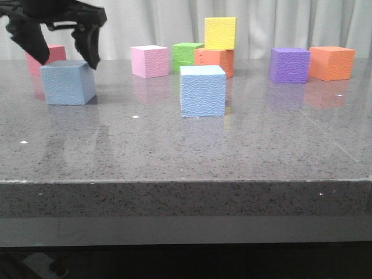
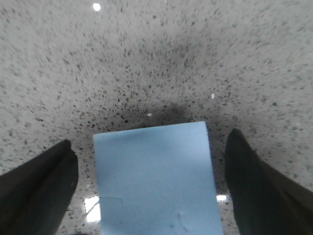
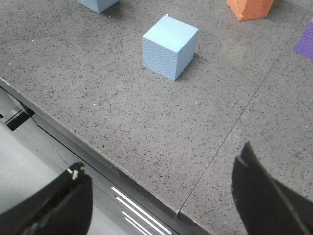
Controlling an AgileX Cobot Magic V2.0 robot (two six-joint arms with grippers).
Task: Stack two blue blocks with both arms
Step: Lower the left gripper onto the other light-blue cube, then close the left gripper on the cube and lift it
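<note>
Two pale blue blocks stand apart on the grey table. One blue block (image 1: 68, 82) is at the left, and it also shows in the left wrist view (image 2: 156, 181). My left gripper (image 1: 64, 55) hangs open just above it. In the left wrist view the gripper (image 2: 151, 196) has one finger on each side of the block, with gaps on both sides. The other blue block (image 1: 202, 90) stands in the middle and also shows in the right wrist view (image 3: 168, 46). My right gripper (image 3: 161, 196) is open and empty over the table's front edge, well short of that block.
Along the back stand a pink cube (image 1: 149, 61), a green cube (image 1: 186, 55), an orange cube (image 1: 216, 61) with a yellow cube (image 1: 220, 33) on it, a purple cube (image 1: 289, 65) and another orange cube (image 1: 331, 63). A red cube (image 1: 52, 55) is behind the left block.
</note>
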